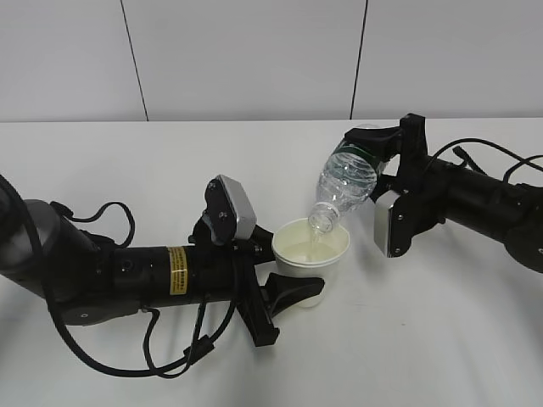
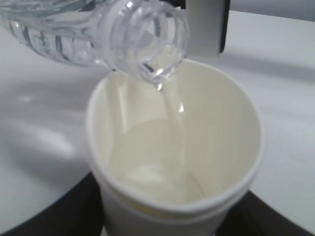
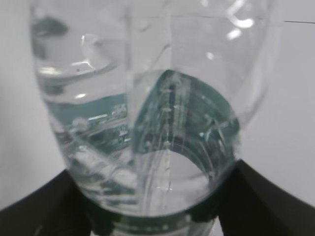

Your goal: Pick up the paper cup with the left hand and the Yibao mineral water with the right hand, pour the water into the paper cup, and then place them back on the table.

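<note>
The right hand (image 1: 373,157) grips the Yibao mineral water (image 1: 344,182) tilted mouth-down over the paper cup (image 1: 310,250), which the left hand (image 1: 284,292) clasps

No words can be read; the yellow sticker (image 1: 176,270) on the left arm (image 1: 127,275) has tiny dark print, too small to read; the bottle's green label (image 1: 350,158) shows no clear letters.
</note>
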Available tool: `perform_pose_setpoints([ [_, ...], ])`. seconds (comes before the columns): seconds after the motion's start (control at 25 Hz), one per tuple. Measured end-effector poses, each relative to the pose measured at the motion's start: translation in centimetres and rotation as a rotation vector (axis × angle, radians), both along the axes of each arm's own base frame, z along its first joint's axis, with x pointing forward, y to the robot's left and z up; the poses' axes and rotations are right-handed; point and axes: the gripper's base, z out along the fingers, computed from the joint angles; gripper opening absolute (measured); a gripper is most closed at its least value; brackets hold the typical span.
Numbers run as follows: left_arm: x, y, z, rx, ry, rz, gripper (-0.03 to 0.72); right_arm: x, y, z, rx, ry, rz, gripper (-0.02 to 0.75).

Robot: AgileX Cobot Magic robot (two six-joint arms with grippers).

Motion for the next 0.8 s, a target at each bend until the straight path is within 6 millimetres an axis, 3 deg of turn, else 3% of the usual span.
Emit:
perform_pose_setpoints([
  [0.48,0.0,0.0,0.0,0.0,0.0,0.0,0.423,0.02,-0.02,0.01,0.014,0.009,-0.005,0.478],
  [0.8,0.27,0.07,0.06,-0.009,0.007,0.034,0.421,0.04,-0.05,0.02,0.191,0.139,-0.028,0.478],
])
